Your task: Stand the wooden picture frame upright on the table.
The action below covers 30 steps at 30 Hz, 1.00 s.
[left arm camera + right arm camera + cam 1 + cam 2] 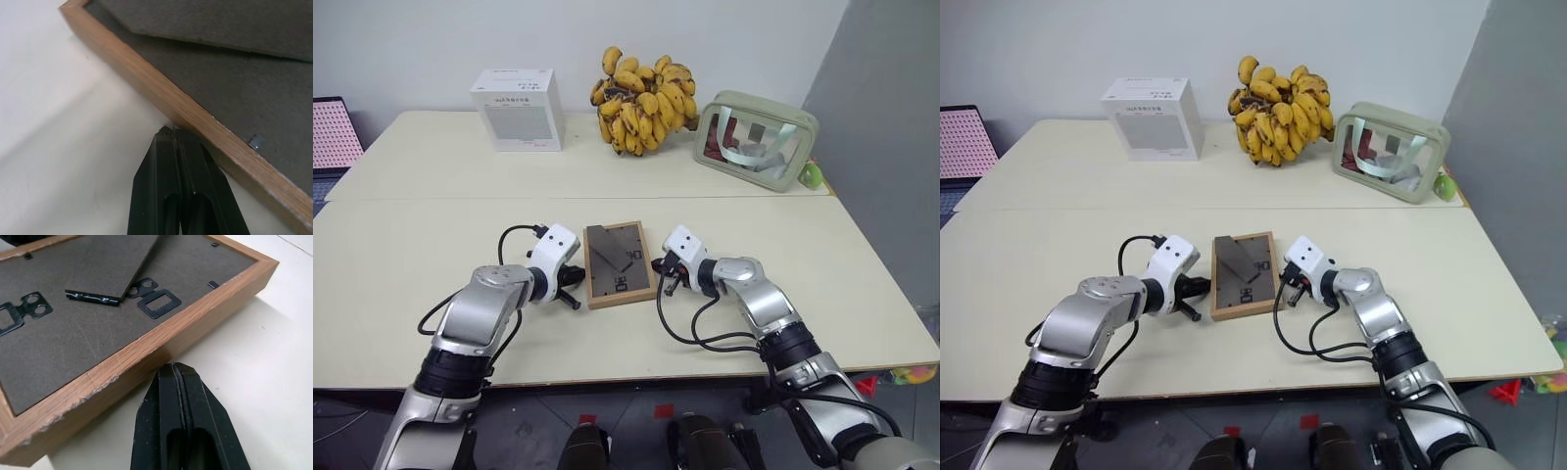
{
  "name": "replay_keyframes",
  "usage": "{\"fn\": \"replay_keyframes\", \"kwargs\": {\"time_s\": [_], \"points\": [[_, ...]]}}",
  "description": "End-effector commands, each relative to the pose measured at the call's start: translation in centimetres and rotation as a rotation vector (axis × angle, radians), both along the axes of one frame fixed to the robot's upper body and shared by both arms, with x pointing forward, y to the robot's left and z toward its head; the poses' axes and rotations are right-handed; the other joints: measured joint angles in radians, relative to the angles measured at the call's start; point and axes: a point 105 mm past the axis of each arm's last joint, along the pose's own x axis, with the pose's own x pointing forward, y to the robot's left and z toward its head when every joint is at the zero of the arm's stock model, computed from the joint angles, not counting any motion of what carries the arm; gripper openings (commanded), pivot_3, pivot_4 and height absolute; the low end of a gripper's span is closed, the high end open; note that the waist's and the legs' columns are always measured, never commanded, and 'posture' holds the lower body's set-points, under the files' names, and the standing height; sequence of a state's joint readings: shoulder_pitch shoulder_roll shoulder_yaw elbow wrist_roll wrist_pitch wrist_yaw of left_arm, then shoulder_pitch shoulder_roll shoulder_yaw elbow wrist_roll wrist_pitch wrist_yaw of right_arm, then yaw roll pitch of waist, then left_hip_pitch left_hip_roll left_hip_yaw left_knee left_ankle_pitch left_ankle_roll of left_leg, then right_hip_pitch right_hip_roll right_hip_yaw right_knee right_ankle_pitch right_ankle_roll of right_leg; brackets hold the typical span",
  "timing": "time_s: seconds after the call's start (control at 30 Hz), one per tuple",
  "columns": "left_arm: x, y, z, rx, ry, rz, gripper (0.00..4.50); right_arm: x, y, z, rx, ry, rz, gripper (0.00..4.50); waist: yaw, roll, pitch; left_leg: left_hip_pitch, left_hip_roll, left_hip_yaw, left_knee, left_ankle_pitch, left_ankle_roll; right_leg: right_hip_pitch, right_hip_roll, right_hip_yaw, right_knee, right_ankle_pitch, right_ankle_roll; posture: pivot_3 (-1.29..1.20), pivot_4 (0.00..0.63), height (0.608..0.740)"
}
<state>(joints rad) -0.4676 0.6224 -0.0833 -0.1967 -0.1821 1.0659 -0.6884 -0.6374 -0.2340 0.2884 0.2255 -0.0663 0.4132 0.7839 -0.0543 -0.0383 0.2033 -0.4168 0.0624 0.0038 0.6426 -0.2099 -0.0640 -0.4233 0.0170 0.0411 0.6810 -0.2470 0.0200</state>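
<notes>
Two grippers of mine flank the wooden picture frame [619, 264] in the head camera's view. It lies flat on the table [401, 255], back side up, on the near half just this side of the seam. My left gripper [576, 290] sits at its left edge and my right gripper [663, 275] at its right edge, both low over the tabletop. On the far half stand a white box [519, 108], a bunch of bananas [644, 101] and a clear pouch with pale green trim [756, 139]. A pink dotted panel [333, 132] shows beyond the table's far left corner.

From my left wrist, the fingers [168, 191] are pressed together with nothing between them. Their tips reach the light wooden rail [186, 110] of the frame, whether touching or just short I cannot tell. Past the rail lies the dark grey backing [234, 98], with the easel stand's flap [205, 22] lying over it and a small metal tab [257, 142] near the rail.

From my right wrist, the fingers [181, 426] are likewise closed on nothing, their tips just beside the frame's wooden side [142, 357], which looks chipped along its upper edge. On the grey back I see a sawtooth hanger [159, 302], a black hinge plate [22, 311] and the easel stand's hinged end [112, 269].
</notes>
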Motion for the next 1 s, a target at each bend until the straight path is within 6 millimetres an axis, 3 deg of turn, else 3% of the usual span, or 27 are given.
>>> {"fn": "replay_keyframes", "kwargs": {"time_s": [0.03, 0.17, 0.27, 0.3, 0.43, 0.53, 0.93, 1.0], "points": [[-1.7, -1.4, 1.3, 0.021, -0.003, -0.138, 0.02, -1.3, -0.9, 0.4, -0.095, -0.054, 0.065, 0.00, 0.004, 0.000, 0.000, 0.000, 0.000, 0.000, 0.000, 0.000, 0.000, 0.000, 0.000, 0.000, 0.000, 0.000, 0.000, 0.00, 0.150, 0.740], [-1.2, 1.4, 1.8, 0.056, -0.008, -0.094, 0.02, -1.2, -4.4, -0.1, -0.179, -0.062, 0.016, 0.00, 0.010, 0.000, 0.000, 0.000, 0.000, 0.001, 0.000, 0.000, 0.000, 0.000, 0.000, 0.000, -0.001, 0.000, 0.000, 0.00, 0.150, 0.740], [-1.9, 1.7, 3.3, -0.040, 0.020, -0.122, 0.02, -1.0, -6.2, -0.2, -0.178, -0.054, -0.020, 0.00, 0.011, 0.000, 0.000, 0.000, 0.000, 0.000, 0.000, 0.000, 0.000, 0.000, 0.000, 0.000, -0.001, 0.000, 0.000, 0.00, 0.150, 0.740], [-2.5, 1.7, 3.5, -0.082, 0.055, -0.144, 0.20, -0.9, -6.2, 0.0, -0.158, -0.046, -0.030, 0.00, 0.011, 0.000, 0.000, 0.000, 0.000, 0.000, 0.001, 0.000, 0.000, 0.000, 0.000, 0.000, -0.001, 0.000, 0.000, 0.00, 0.150, 0.740], [-3.7, 1.9, 4.9, -0.463, 0.323, -0.046, 0.94, -0.1, -5.2, 0.8, -0.099, -0.073, -0.045, 0.00, 0.008, 0.000, 0.000, 0.000, 0.000, 0.001, 0.001, 0.000, 0.000, 0.000, 0.000, 0.000, -0.001, 0.000, 0.000, 0.00, 0.150, 0.740], [-3.9, 2.4, 5.0, -0.628, 0.459, -0.014, 1.62, 0.3, -4.4, 0.9, -0.090, -0.083, -0.032, 0.00, 0.001, 0.000, 0.000, 0.000, 0.000, -0.001, 0.002, 0.000, 0.000, 0.000, 0.001, -0.001, 0.000, 0.000, 0.000, 0.00, 0.150, 0.740], [-3.4, 1.8, 2.4, -0.747, 0.566, 0.076, 4.13, 0.7, -1.3, 0.4, -0.057, -0.087, -0.014, 0.00, -0.001, 0.000, 0.000, 0.000, 0.000, -0.001, 0.001, 0.000, 0.000, 0.000, 0.000, 0.000, 0.000, 0.000, 0.000, 0.00, 0.150, 0.740], [-3.7, 1.8, 0.6, -0.756, 0.594, 0.122, 4.38, 0.6, -0.3, 0.3, -0.046, -0.082, -0.006, 0.00, 0.000, -0.001, 0.000, 0.000, 0.000, -0.001, 0.001, 0.000, 0.000, 0.000, 0.000, -0.001, 0.000, 0.000, 0.000, 0.00, 0.150, 0.740]]}}
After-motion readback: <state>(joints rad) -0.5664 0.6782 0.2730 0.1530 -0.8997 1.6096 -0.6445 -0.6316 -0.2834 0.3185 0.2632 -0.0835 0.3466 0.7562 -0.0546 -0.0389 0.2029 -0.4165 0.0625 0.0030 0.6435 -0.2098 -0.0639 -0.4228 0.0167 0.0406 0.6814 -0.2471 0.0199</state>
